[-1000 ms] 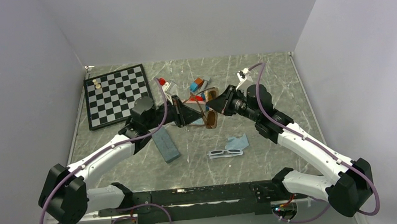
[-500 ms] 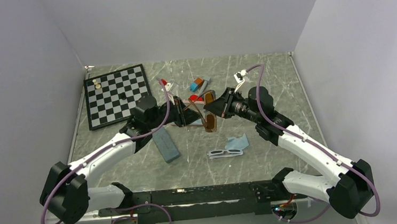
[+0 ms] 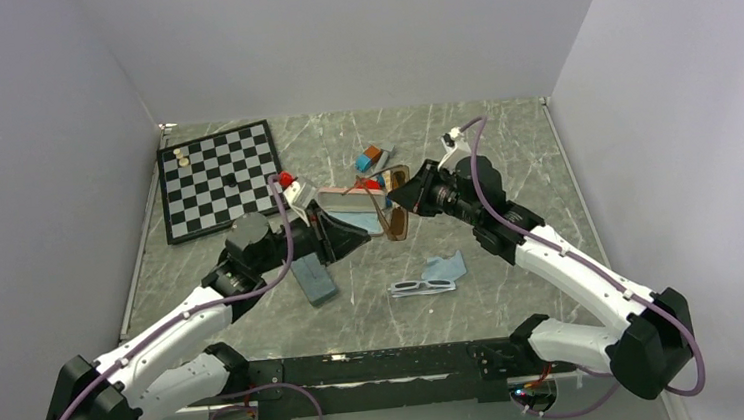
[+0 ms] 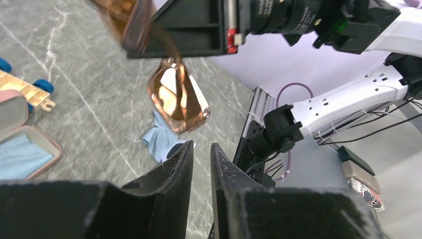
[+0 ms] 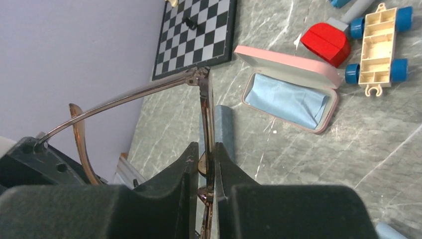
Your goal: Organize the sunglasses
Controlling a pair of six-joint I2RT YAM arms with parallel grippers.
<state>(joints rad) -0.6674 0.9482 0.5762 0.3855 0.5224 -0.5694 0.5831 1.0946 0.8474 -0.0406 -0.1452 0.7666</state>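
Now | right jaws: pinching thin reddish-brown sunglasses (image 4: 176, 97), glossy angular lenses | left jaws: narrowly parted

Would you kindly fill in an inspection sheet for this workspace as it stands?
Surface: grey marble table, no spills seen.
Job's things: reddish-brown sunglasses held aloft; white sunglasses lying beside blue cloth.
Clutter: chessboard, open pink case, slate-blue case, toy pieces.
Grippers: right gripper shut on reddish-brown sunglasses; left gripper slightly open, empty.
Cables: purple cables along both arms.
Surroundings: plain walls; a few cases or pouches beyond the table.
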